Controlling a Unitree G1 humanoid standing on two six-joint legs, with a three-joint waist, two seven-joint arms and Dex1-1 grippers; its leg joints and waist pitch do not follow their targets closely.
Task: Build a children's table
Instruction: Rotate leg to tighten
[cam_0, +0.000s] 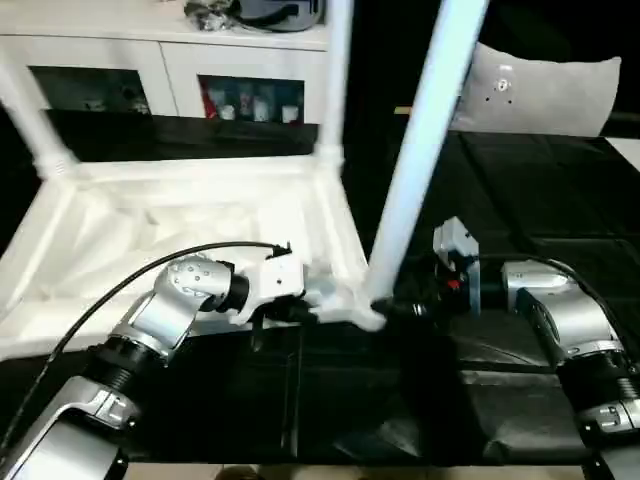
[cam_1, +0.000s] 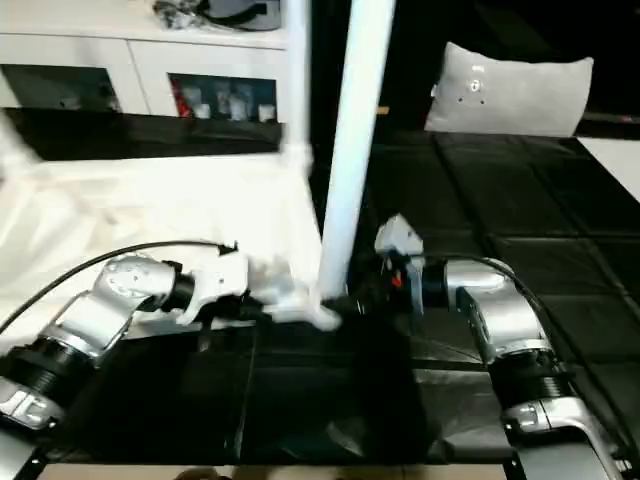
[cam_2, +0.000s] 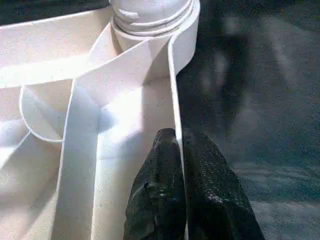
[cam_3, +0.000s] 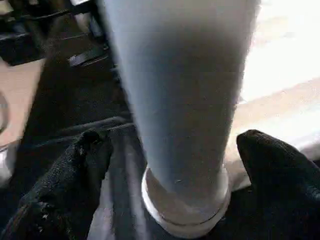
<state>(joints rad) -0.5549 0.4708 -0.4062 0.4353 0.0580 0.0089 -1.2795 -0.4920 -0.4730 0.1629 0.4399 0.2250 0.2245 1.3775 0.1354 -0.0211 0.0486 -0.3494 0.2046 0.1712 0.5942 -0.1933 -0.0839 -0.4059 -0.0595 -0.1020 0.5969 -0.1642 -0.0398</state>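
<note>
Table top (cam_0: 180, 235) lies upside down, ribbed underside up. Three legs stand in view: two at the far corners, one — the near-corner leg (cam_0: 425, 150) — rising from the socket (cam_3: 186, 207) straight ahead of the right gripper (cam_3: 172, 165).

Step in hand, as judged: seating this leg, then letting go. To do it well, the top must not shift while the right side works, and the leg should be checked for lean before the arm backs off; it appears to tilt slightly in the head view. Any withdrawal should go straight back, away from the leg, so neither finger drags it.

Right gripper: fingers (cam_3: 75, 165) wide apart, one on each side of the leg's base, neither clearly touching it — holding nothing.

Left gripper (cam_2: 180, 165): fingers pressed together, clamped on the thin rim wall (cam_2: 175, 100) of the top, with the corner socket just ahead of the fingertips.
</note>
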